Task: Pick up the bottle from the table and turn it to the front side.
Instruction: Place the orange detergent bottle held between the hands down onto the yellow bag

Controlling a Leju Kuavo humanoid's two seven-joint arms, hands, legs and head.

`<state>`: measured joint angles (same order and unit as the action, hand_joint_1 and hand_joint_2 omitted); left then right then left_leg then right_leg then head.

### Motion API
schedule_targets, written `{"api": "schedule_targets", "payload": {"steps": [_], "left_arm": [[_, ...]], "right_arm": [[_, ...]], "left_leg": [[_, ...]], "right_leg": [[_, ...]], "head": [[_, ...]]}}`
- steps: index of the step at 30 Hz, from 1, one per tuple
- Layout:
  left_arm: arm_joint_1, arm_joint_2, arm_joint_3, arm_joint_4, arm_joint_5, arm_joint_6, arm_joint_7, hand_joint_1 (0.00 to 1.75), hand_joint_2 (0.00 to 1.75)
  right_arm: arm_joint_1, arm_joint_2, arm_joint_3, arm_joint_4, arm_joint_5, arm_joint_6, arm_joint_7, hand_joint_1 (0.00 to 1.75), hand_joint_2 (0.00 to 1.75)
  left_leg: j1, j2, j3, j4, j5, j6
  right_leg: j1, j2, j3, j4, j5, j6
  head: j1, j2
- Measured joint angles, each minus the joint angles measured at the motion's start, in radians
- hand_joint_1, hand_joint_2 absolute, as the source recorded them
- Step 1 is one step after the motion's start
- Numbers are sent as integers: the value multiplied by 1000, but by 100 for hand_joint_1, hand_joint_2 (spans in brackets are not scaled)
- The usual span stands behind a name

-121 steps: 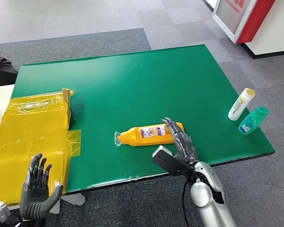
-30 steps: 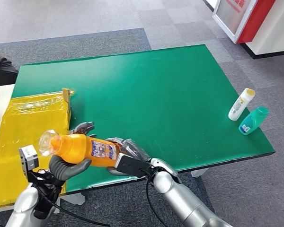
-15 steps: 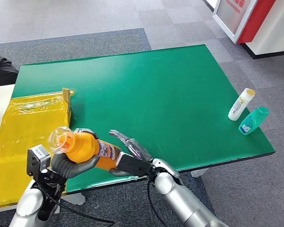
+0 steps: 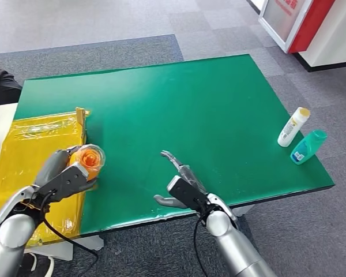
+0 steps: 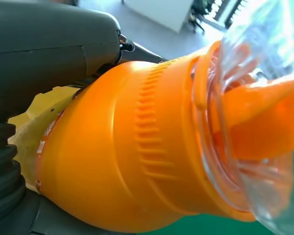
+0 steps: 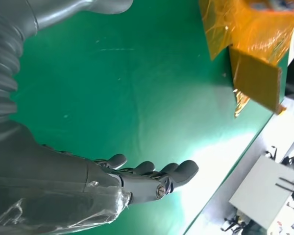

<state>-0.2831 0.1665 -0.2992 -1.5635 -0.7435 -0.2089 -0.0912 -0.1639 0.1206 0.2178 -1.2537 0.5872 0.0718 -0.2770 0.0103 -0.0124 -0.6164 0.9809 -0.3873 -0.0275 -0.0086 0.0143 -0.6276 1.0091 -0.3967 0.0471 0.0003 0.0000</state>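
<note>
Head view: we take the green table (image 4: 197,104) as our landmark and place everything against it.
Orange bottle (image 4: 89,158): we see it held up over the table's near-left part, beside the yellow-wrapped box (image 4: 36,156), with its clear cap pointing toward the camera so that we look almost straight down its neck.
Left hand (image 4: 60,176): we see it gripping the bottle's body from the box side; in the left wrist view the thick grey thumb (image 5: 53,44) lies along the orange shoulder of the bottle (image 5: 138,147), just behind the clear cap.
Right hand (image 4: 182,184): we see it over the table's near edge, holding nothing, fingers stretched out and apart, thumb out to the side; the right wrist view shows the fingers (image 6: 149,171) extended over the green surface.
White bottle (image 4: 294,127): standing near the table's right edge.
Teal bottle (image 4: 309,146): standing just beside the white one, closer to the table's near-right corner.
</note>
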Motion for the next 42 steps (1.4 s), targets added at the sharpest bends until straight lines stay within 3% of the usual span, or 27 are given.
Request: {"api": "schedule_targets", "payload": {"steps": [6, 12, 27, 28, 31, 32, 42], "left_arm": [[-106, 85, -50, 105, -279, -2, 42, 175, 175], [-168, 126, -130, 257, -385, -35, 22, 175, 175], [-169, 128, -207, 427, -428, 16, 40, 175, 175], [-169, 125, -209, 440, -440, 28, 43, 154, 175], [-166, 105, -207, 478, -487, 73, 52, 23, 175], [-164, 97, -200, 483, -500, 84, 55, 0, 175], [-131, 5, -110, 503, -582, 127, 88, 0, 175]], "right_arm": [[34, -1, -46, -7, -4, 14, -12, 0, 175], [45, -1, -68, -4, -19, 28, -29, 0, 175], [46, -1, -74, 21, -33, 34, -41, 0, 175], [46, -1, -74, 26, -34, 35, -41, 0, 175], [47, -1, -74, 42, -34, 37, -42, 0, 175], [47, -1, -74, 45, -34, 38, -42, 0, 175], [48, 1, -73, 59, -29, 47, -41, 0, 175]], "left_leg": [[0, 0, 0, 0, 0, 0], [0, 1, 0, 0, 0, 0], [0, 1, 0, 0, 0, 0], [0, 1, 0, 0, 0, 0], [0, 1, 0, 0, 0, 0], [0, 1, 0, 0, 0, 0], [0, 1, 0, 0, 0, 0]], "right_leg": [[0, 0, 0, 0, 0, 0], [0, 1, 0, 0, 0, 0], [0, 1, 0, 0, 0, 0], [0, 1, 0, 0, 0, 0], [0, 1, 0, 0, 1, 0], [0, 1, 0, 0, 1, 0], [0, 1, 0, 0, 0, 0]], "head": [[0, 0], [0, 0], [0, 0], [0, 0], [0, 0], [0, 0], [0, 0]]}}
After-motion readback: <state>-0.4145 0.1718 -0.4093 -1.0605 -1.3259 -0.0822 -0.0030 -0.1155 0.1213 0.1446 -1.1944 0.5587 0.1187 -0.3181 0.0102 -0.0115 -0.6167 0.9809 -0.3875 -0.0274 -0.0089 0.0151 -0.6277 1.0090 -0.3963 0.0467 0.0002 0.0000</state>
